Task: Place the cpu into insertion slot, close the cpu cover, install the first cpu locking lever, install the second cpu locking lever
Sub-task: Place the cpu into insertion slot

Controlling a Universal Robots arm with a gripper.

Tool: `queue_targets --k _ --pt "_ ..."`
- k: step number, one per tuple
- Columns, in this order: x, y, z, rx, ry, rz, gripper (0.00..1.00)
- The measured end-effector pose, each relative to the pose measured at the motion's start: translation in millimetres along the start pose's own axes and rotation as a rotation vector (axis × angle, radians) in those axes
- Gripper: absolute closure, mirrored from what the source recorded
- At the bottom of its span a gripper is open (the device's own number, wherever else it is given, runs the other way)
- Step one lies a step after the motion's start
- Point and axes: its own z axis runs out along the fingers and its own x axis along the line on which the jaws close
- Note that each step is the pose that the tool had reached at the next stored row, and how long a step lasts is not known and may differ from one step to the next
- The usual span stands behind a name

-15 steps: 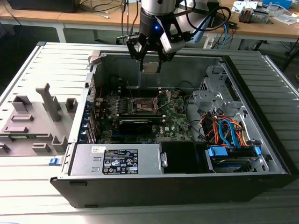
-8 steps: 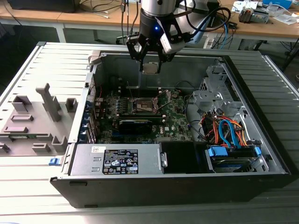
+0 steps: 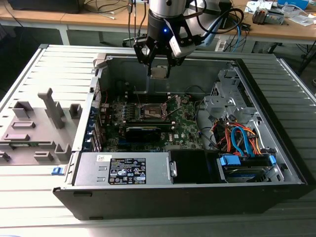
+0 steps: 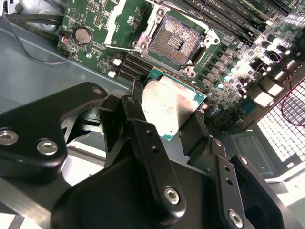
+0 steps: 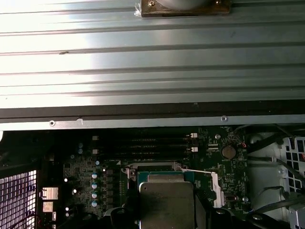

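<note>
**Gripper carrying the cpu over the open computer case**
The 1 gripper [image 3: 159, 68] is clamped on the cpu [image 3: 158, 73], with its 2 black fingers [image 4: 137, 117] pressing on opposite edges and the chip's dull silver top facing the wrist cameras. The chip hangs in the air above the computer case [image 3: 276, 163], clear of the motherboard [image 3: 185, 123]. The insertion slot [image 4: 177, 40] lies below and apart from the chip, its contact field bare. In the second wrist view, the cpu cover [image 4: 116, 24] is raised beside the slot.
</note>
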Motion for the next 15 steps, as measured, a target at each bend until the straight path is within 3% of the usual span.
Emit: queue_targets --k 15 --pt "-0.2 -3.8 4.0 -0.0001 0.0000 0.000 0.45"
